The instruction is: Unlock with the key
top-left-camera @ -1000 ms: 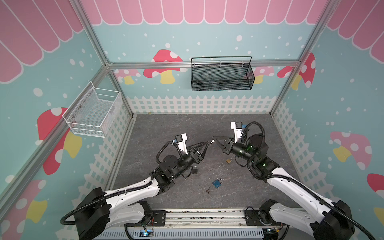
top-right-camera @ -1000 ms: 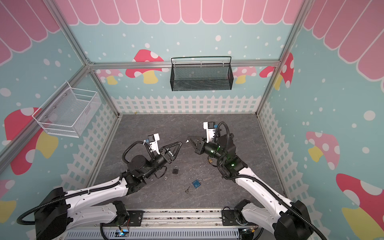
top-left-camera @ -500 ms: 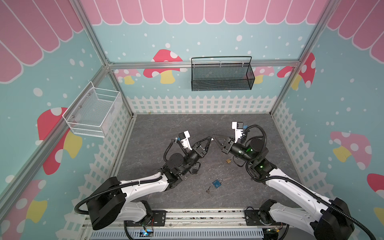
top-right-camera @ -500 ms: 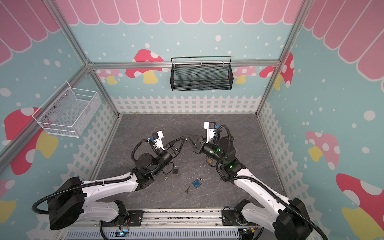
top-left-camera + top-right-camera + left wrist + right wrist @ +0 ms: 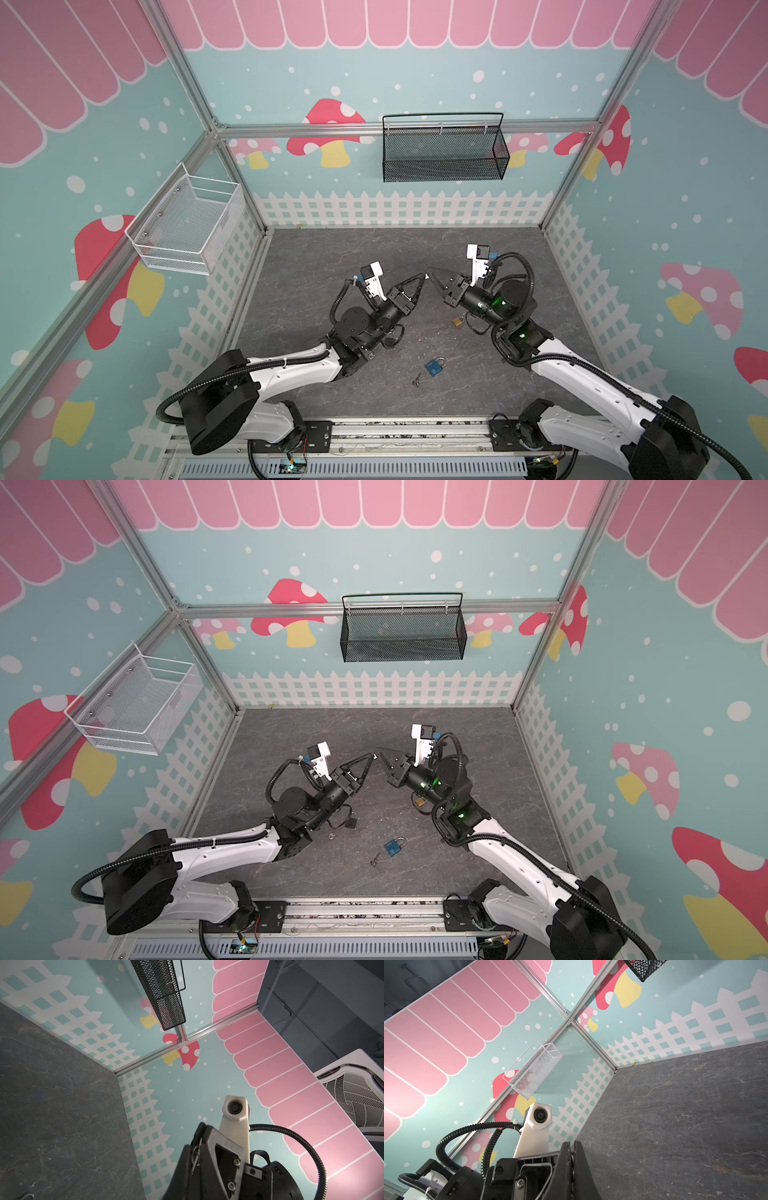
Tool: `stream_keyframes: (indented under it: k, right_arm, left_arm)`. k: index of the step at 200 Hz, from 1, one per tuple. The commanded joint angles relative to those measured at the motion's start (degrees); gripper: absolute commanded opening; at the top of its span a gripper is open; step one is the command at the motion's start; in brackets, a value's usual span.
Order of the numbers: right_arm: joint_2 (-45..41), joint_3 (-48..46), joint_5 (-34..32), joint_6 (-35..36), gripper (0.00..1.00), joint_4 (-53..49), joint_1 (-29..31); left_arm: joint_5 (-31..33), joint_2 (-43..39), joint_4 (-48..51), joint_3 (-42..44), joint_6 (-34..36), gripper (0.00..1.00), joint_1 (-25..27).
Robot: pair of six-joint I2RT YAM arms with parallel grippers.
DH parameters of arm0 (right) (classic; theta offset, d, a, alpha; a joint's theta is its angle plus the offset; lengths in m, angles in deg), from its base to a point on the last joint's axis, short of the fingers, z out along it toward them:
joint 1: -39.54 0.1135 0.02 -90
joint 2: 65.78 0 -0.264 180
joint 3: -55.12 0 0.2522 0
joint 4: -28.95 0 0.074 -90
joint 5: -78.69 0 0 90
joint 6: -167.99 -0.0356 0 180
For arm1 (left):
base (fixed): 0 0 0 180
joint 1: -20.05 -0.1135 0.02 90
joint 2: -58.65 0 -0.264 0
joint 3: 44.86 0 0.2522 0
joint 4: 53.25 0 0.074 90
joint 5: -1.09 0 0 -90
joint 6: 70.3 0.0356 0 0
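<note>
Judging the job as barely begun: key off the tabletop (image 5: 332,257) and in the air, no padlock lifted, none entered, none sprung. Finding the right gripper (image 5: 429,273) raised over the middle of the tabletop, jaws pressed together on a thin metal sliver with a wire ring, taken for the key (image 5: 195,1155) and made out only in the left wrist view. Meeting it tip to tip, the left gripper (image 5: 422,276), jaws likewise pressed together; cannot tell whether also pinching the key or merely touching it. Reads as a hand-over or a re-grip, so leaving nearly everything to do: settling the key in one grip, picking up or pinning a padlock, lining blade with keyway, inserting, turning. Lying on the tabletop, well below the jaws: a blue padlock (image 5: 434,367) near the front with a loose key (image 5: 417,379) just beside it, a brass padlock (image 5: 457,321) close under the right arm, a black padlock (image 5: 351,822) beside the left arm; shackles seemingly down on all three, though too small to be sure. No telling the right padlock for the held key. As for the key: small, flat, bright metal, mostly hidden between the black jaws, only ring and an edge showing; likely slippery and easily twisted in so narrow a pinch.
</note>
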Motion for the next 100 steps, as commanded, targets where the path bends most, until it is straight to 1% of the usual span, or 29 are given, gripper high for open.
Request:
stream_keyframes:
  k: [1, 13, 26, 42, 51, 100]
  right_arm:
    - [-0.85, -0.92, -1.59, 0.07, 0.00, 1.02, 0.25]
    - [-0.97, -1.07, -1.50, 0.12, 0.00, 1.04, 0.18]
    - [-1.29, -1.36, -1.63, 0.13, 0.00, 1.10, 0.20]
    - [-1.42, -1.14, -1.17, 0.55, 0.00, 0.95, 0.26]
    - [-1.42, -1.03, -0.88, 0.82, 0.00, 0.85, 0.22]
    - [-2.04, -0.71, -0.93, 1.97, 0.00, -0.04, 0.24]
  left_arm:
    - [-1.29, -0.45, -1.97, -1.90, -0.52, 0.07, 0.51]
    - [-1.09, -0.65, -1.61, -1.83, -0.17, 0.05, 0.51]
    - [-0.75, -0.87, -1.43, -1.72, 0.09, 0.00, 0.51]
    - [-0.94, -1.14, -1.33, -2.02, 0.74, 0.00, 0.51]
    - [-1.26, -1.16, 0.82, -2.29, 1.13, 0.00, 0.51]
    - [-1.28, -1.96, 1.12, -1.95, 4.46, 0.00, 0.42]
